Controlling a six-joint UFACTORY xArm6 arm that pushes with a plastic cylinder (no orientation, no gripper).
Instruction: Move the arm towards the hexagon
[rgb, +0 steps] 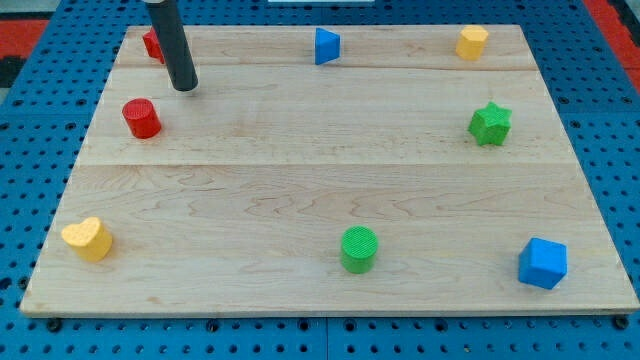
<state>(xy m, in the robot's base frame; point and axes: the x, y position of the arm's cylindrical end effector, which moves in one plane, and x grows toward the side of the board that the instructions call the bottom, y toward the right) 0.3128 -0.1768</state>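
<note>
Camera view: my tip (185, 88) rested on the board (300, 180) near its top-left corner, just right of a partly hidden red block (150, 45) and above-right of the red cylinder (141, 118); the rod carried no pincer and held nothing. The yellow hexagon (472, 42) stood at the top-right corner, well apart from my tip; its long axis and facing could not be told.

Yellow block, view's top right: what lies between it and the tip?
Camera view: bare board from my tip to the yellow block, though the blue triangle sits just above that line.
</note>
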